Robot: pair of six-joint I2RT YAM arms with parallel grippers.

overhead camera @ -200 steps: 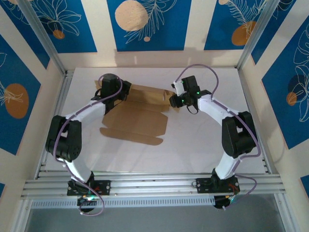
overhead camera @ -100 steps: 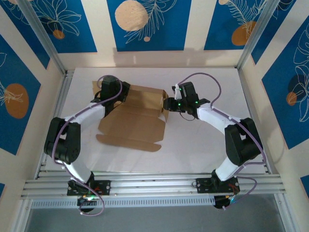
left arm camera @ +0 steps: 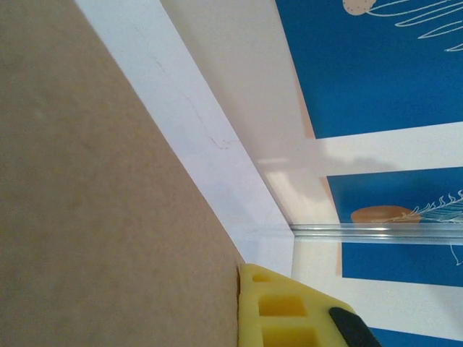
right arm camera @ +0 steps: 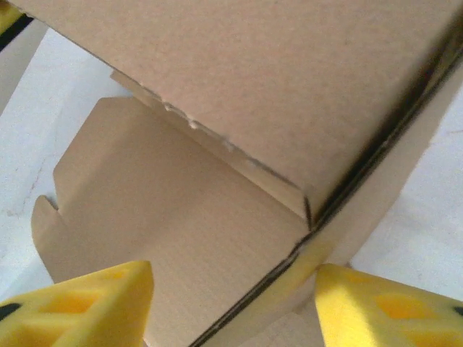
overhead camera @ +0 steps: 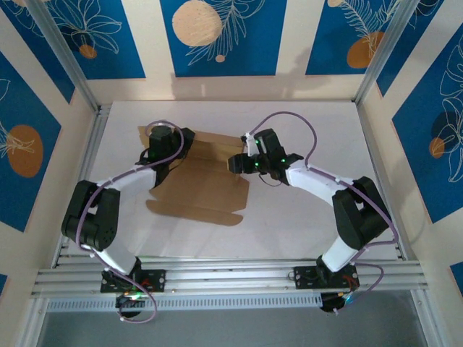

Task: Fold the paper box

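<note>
The paper box (overhead camera: 205,189) is a brown cardboard sheet lying left of centre, its back and right walls partly raised. My left gripper (overhead camera: 171,150) is at the box's back left corner. In the left wrist view the cardboard (left arm camera: 94,202) lies flush against one yellow finger (left arm camera: 286,311), and the other finger is hidden behind it. My right gripper (overhead camera: 239,161) is at the raised right wall. In the right wrist view that gripper (right arm camera: 235,289) is open and straddles the wall's edge (right arm camera: 340,217), with the box floor (right arm camera: 173,217) beyond.
A white table top (overhead camera: 304,210) spreads to the right of the box and in front of it. Aluminium frame rails (overhead camera: 231,275) run along the near edge. Blue patterned walls (overhead camera: 217,36) close in the back and sides.
My right gripper has moved left onto the box's right wall. The box is in about the same place and its back wall is raised about as before. The left gripper has kept its place at the back left corner.
</note>
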